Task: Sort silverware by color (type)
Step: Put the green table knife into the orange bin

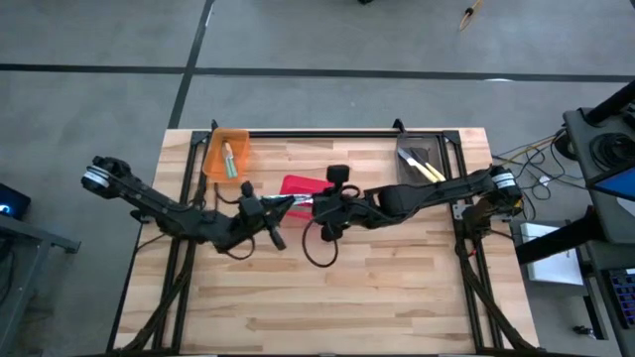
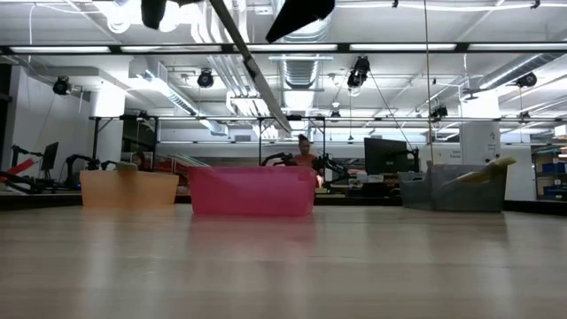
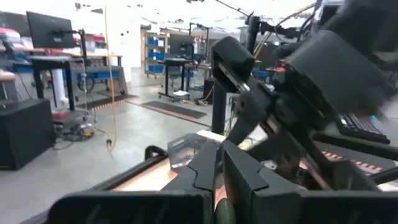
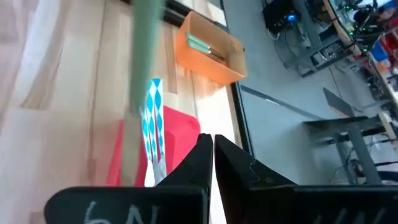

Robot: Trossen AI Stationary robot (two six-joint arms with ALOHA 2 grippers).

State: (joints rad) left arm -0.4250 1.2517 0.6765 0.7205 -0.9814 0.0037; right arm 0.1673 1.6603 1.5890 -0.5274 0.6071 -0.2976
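Silverware lies sorted into bins along the far edge of the wooden table (image 1: 397, 288): green-handled pieces (image 1: 229, 159) rest in the orange bin (image 1: 215, 149) at the far left, and yellow-handled pieces (image 1: 427, 169) lie in the grey bin (image 1: 409, 149) at the far right, one of them leaning over that bin's rim in the low view. Between them stands the red bin (image 1: 294, 184), whose contents are partly hidden by the arms. Both arms meet over the middle of the table, just at the red bin. The left gripper (image 1: 282, 203) reaches in from the left with its tips at the bin's near edge; in its wrist view the two dark fingers (image 3: 205, 168) stand almost together with only a narrow slit between them, and nothing held shows there. The right gripper (image 1: 308, 204) comes in from the right, facing the left one; its fingers (image 4: 233, 163) are likewise pressed nearly shut, and whether they pinch anything cannot be told. A blue-diamond-patterned strip (image 4: 152, 118) shows against the red bin in the right wrist view.
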